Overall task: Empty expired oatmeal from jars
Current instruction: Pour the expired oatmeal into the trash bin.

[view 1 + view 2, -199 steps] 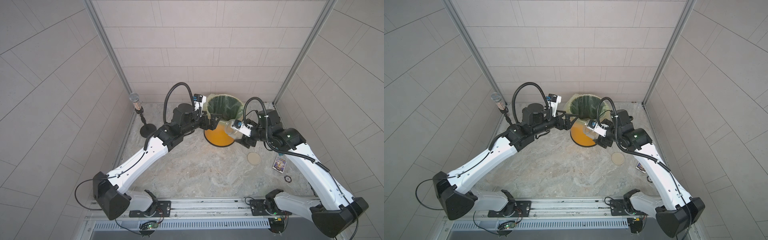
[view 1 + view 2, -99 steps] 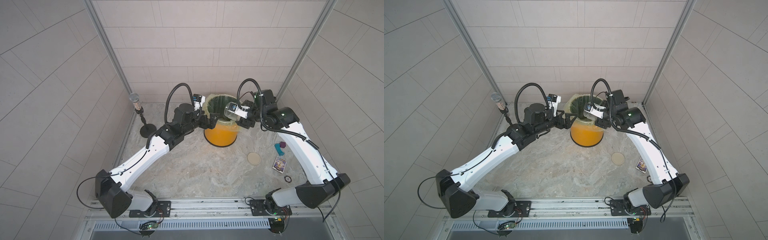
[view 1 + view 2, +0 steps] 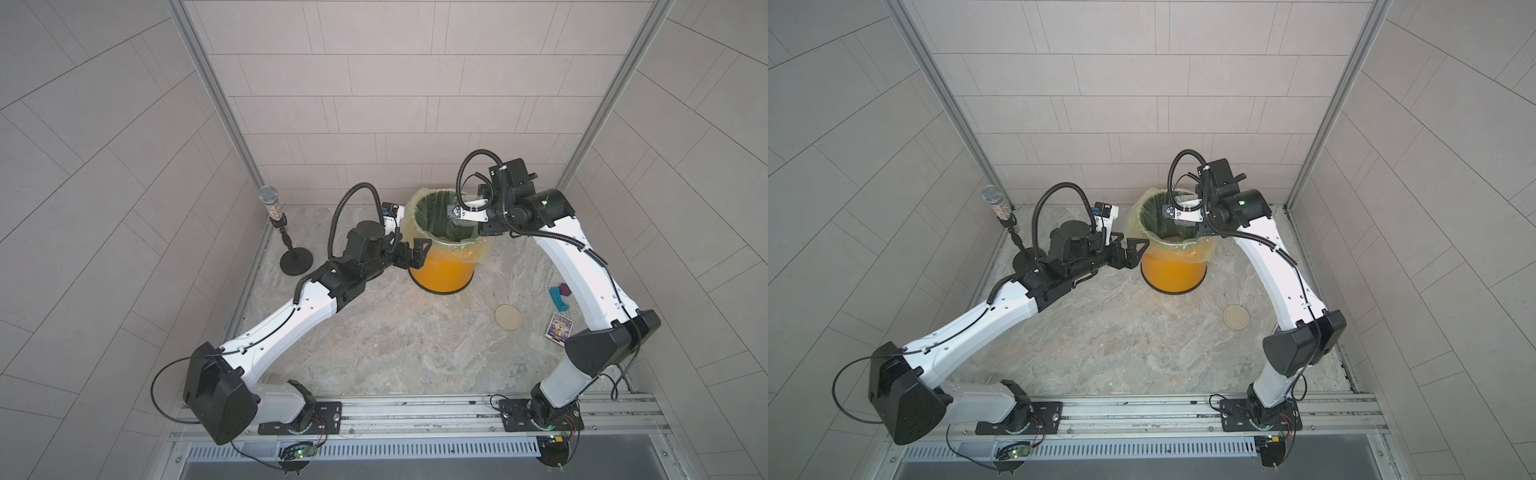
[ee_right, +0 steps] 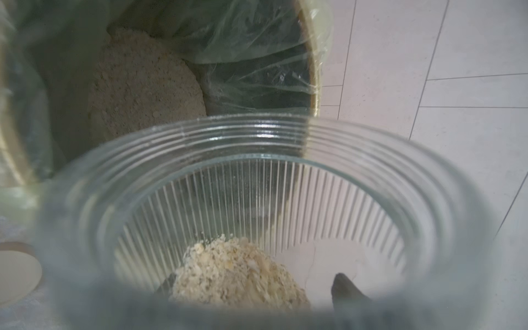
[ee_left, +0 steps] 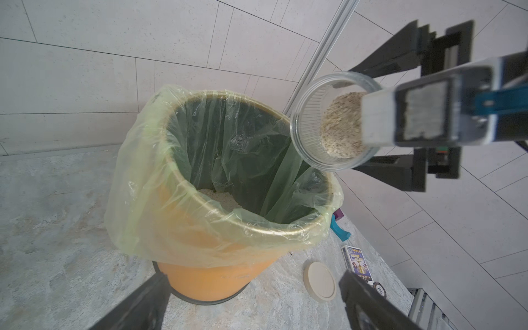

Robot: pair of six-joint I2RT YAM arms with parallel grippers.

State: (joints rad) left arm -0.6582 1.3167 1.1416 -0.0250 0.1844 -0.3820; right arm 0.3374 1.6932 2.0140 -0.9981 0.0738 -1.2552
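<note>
Jar [image 5: 334, 123] being tipped over bin [image 5: 205, 274] by the grasping right end effector [image 3: 465, 222]; steeper tilt probably being needed to clear the oatmeal [image 5: 340, 125]; left end effector [image 3: 417, 254] being shown released.

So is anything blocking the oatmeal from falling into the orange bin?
No, nothing visible is in the way. The right gripper holds the jar tilted over the bin's open mouth. Its lid is off, so the oatmeal has a clear drop.

I'm working inside a lab test booth. I see panel walls [image 3: 395, 104], aluminium corner posts [image 3: 215, 95], a mounting rail [image 3: 415, 409] and a microphone [image 3: 269, 198].
</note>
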